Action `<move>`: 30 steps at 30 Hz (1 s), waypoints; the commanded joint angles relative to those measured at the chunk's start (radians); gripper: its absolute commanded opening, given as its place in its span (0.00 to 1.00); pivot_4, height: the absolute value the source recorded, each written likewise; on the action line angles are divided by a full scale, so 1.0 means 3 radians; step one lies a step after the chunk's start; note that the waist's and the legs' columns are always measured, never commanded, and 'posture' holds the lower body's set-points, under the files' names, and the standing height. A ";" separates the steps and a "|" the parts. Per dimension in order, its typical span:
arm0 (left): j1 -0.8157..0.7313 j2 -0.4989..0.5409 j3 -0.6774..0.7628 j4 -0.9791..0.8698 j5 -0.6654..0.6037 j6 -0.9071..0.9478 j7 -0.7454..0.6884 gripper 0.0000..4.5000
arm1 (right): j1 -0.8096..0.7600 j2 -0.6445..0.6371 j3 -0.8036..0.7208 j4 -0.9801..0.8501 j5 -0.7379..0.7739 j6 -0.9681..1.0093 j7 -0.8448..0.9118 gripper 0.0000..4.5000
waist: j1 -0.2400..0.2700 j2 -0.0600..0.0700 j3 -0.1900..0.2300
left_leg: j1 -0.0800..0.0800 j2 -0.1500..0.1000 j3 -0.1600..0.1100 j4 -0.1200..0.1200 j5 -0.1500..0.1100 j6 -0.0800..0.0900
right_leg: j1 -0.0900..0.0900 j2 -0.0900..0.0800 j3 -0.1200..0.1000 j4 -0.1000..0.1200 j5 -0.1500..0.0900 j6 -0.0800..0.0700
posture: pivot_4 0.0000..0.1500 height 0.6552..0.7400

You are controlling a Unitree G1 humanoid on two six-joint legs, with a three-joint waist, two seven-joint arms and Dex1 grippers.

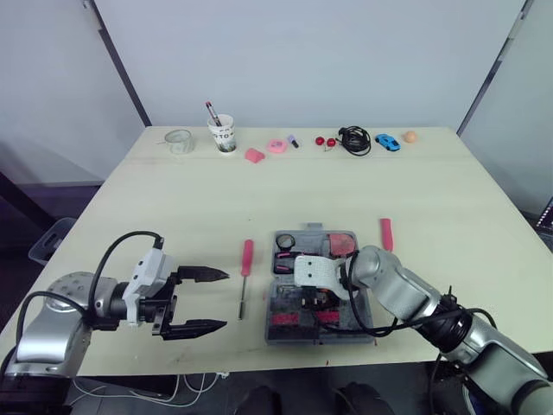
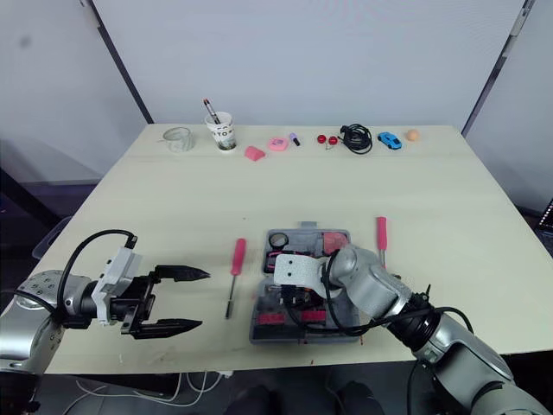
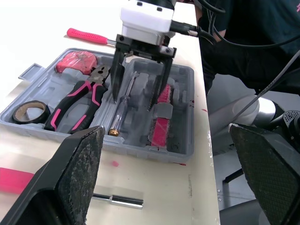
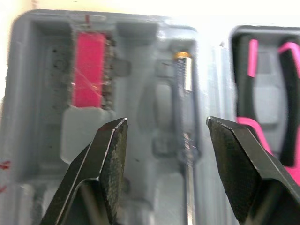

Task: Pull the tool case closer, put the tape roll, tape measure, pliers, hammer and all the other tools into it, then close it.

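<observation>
Jaws on your right gripper (image 3: 133, 102) stand apart, its two black fingers pointing down into the open tool case (image 3: 136, 149) and straddling a slim metal-shafted tool (image 3: 123, 110) that lies in a moulded slot near the middle; neither finger clearly touches it. Your left gripper (image 1: 225, 301) is also spread wide and holds nothing, hovering low over the table (image 1: 155, 199) well to the left of the case, fingers aimed toward it. You have the case sitting near the front edge of the table, lid-side open and facing up. Inside it you can see the tape roll (image 3: 30, 111) at one end, the pink-handled pliers (image 3: 79, 105) beside it, the reddish tape measure (image 3: 75, 62) in a corner pocket, and a pink bit strip (image 3: 161, 119) on the far side of the right fingers. Outside, a pink-handled screwdriver (image 1: 246, 268) lies just left of the case, between it and your left gripper, and another pink-handled tool (image 1: 387, 233) lies just right of it. Along the table's far edge stand a paper cup (image 1: 223, 134), a glass (image 1: 179, 141), a black cable (image 1: 354, 139) and a blue toy car (image 1: 388, 142).
</observation>
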 commanded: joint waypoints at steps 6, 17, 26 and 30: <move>0.0032 -0.0013 0.0085 -0.0127 -0.0087 -0.0024 -0.0014 1.00 | 0.0150 0.0028 -0.0430 -0.0256 0.0245 -0.0248 -0.0062 0.60 | 0.0000 -0.0002 -0.0001 | 0.0000 0.0000 -0.0001 -0.0001 0.0000 0.0000 | 0.0000 0.0000 -0.0001 0.0000 0.0000 0.0000 | 1.00 1.00; 0.0040 -0.0029 0.0091 -0.0142 -0.0091 -0.0025 0.0008 1.00 | 0.0411 0.0100 -0.0627 0.0213 0.0350 -0.0944 -0.0138 0.01 | -0.0002 -0.0003 -0.0002 | 0.0000 0.0000 0.0000 -0.0001 0.0000 0.0000 | 0.0000 0.0000 -0.0001 0.0000 0.0000 0.0000 | 1.00 1.00; 0.0101 -0.0026 0.0108 -0.0206 -0.0101 -0.0010 0.0046 1.00 | 0.0504 0.0090 -0.0557 0.0870 0.0227 -0.1156 -0.0135 0.01 | -0.0003 -0.0007 -0.0005 | 0.0002 0.0000 0.0000 -0.0001 0.0000 0.0000 | 0.0001 -0.0001 -0.0001 0.0000 0.0000 0.0000 | 1.00 1.00; 0.0144 -0.0025 0.0120 -0.0239 -0.0116 0.0000 0.0070 1.00 | 0.0558 0.0095 -0.0500 0.1058 0.0154 -0.1133 -0.0125 0.01 | 0.0003 -0.0012 -0.0010 | 0.0006 0.0000 0.0000 -0.0001 0.0000 0.0000 | 0.0001 -0.0001 0.0000 0.0000 0.0000 0.0000 | 1.00 1.00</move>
